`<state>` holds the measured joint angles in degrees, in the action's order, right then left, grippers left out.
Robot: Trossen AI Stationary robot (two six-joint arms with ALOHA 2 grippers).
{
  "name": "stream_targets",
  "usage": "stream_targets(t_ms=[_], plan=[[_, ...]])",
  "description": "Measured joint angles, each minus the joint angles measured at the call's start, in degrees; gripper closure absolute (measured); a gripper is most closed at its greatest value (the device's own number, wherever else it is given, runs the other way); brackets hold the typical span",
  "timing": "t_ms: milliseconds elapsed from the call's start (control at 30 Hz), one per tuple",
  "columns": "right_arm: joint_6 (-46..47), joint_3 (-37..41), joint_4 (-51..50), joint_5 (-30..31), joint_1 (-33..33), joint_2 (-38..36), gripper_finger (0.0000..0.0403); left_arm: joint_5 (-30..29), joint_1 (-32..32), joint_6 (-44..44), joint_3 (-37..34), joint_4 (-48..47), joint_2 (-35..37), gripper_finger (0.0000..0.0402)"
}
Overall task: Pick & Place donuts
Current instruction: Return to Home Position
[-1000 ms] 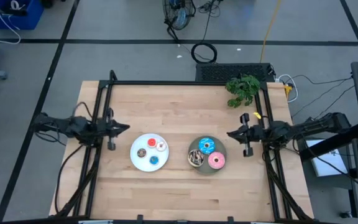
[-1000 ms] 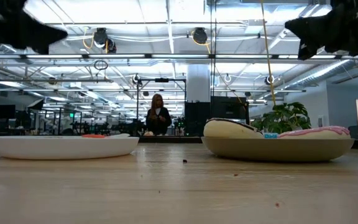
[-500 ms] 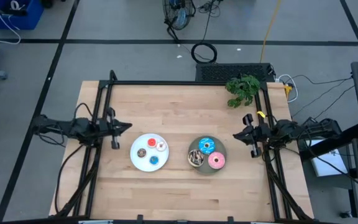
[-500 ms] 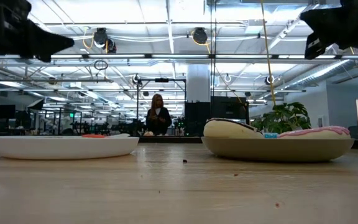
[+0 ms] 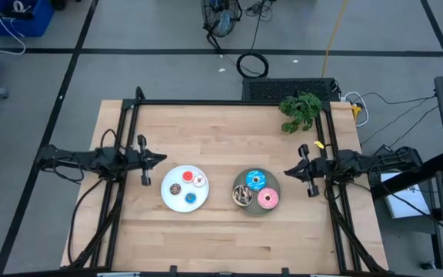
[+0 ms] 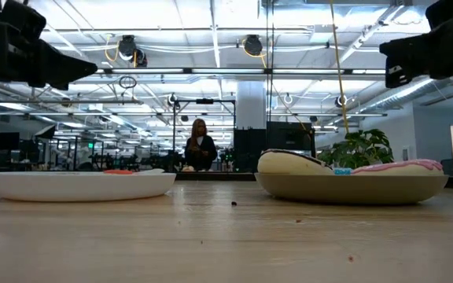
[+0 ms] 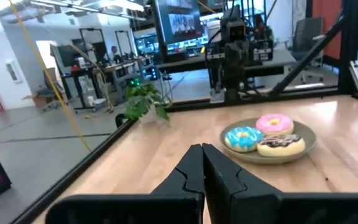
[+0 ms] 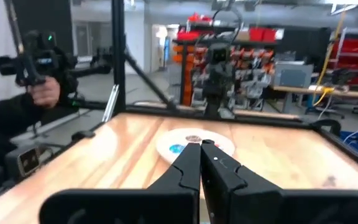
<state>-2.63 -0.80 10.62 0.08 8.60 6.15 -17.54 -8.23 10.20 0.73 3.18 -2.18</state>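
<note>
Pink icing is seen on the pink donut [image 5: 268,198], one of three larger rings laid together on the grey plate [image 5: 254,211]. Beside it the blue sprinkled donut [image 5: 254,181] is set toward the far side of that plate, and the brown sprinkled donut [image 5: 243,195], dark with pale flecks, is placed on the side nearer the white plate [image 5: 171,201]. The three are packed close, and in the left wrist view they are seen lying flat and touching.

Four tiny rings are spread over the white plate: the red donut [image 5: 187,177] and the white donut [image 5: 199,181] on its far half, the small brown donut [image 5: 175,189] and the small blue donut [image 5: 191,198] on its near half. The red and white ones touch; the other two are kept slightly apart.

Both plates are set side by side near the middle of the wooden table [image 5: 221,131], close but not touching. A green plant [image 5: 301,111] is placed at the far right corner.

The left gripper [image 5: 158,158] is held above the table's left part, just off the white plate, its fingers pressed together on nothing. The right gripper [image 5: 287,171] is held likewise just off the grey plate, fingers together and empty.

A person [image 6: 200,145] is seen far back in the room.
</note>
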Motion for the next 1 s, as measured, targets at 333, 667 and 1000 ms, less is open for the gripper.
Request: stream_targets(t_ms=[333,667,1000], plan=[[0.18,0.00,1.52,-0.18,0.00,0.00,0.0403,0.90,0.33,-0.23,0.00,-0.28,-1.94,0.0399],[0.26,0.00,3.42,-0.03,0.00,0.00,0.0403,1.60,0.33,-0.27,-0.01,-0.50,-1.99,0.0397],[-1.29,0.00,5.56,0.18,0.00,0.00,0.0403,2.74,0.33,-0.90,-0.07,-0.74,-5.41,0.0399]])
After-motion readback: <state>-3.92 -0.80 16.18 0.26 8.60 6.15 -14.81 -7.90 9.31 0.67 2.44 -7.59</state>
